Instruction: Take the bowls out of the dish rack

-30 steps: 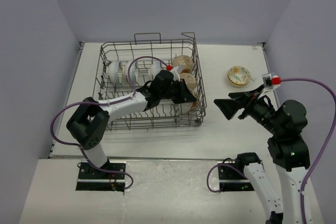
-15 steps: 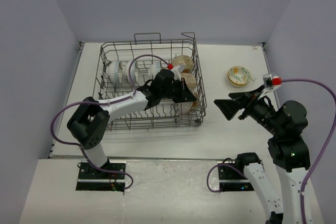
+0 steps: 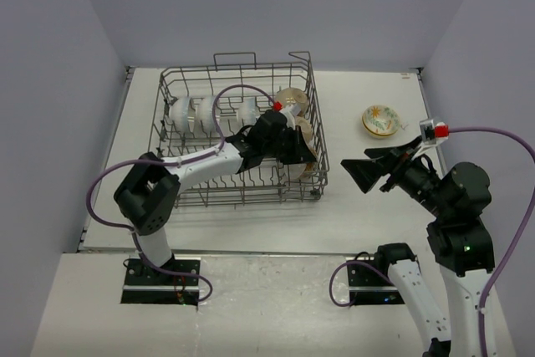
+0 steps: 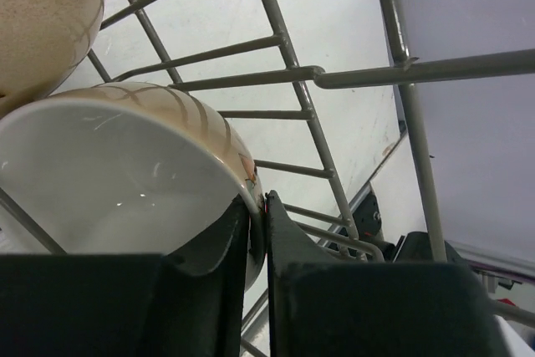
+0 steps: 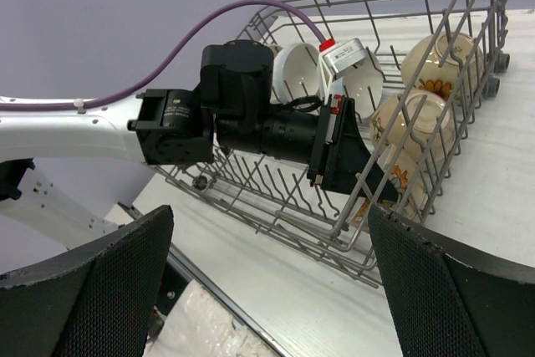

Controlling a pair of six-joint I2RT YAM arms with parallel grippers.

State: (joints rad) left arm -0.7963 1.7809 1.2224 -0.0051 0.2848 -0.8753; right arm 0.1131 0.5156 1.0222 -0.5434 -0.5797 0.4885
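Note:
The grey wire dish rack (image 3: 180,194) stands mid-table. It holds three white bowls (image 3: 205,111) on edge at its back left. Three tan, yellow-floral bowls stand along its right side (image 3: 290,96). My left gripper (image 3: 307,155) reaches into the rack's right end. It is shut on the rim of the nearest floral bowl (image 4: 125,181), one finger inside and one outside (image 4: 257,206). That bowl also shows in the right wrist view (image 5: 393,180). My right gripper (image 3: 361,171) is open and empty, to the right of the rack (image 5: 267,290).
One yellow-floral bowl (image 3: 379,119) sits upright on the table at the back right. The rack's side wires (image 4: 359,79) stand close around the gripped bowl. Grey walls enclose the table on three sides.
My left gripper has pushed a little farther right and back inside the rack, onto the near floral bowl. The right arm has not moved.

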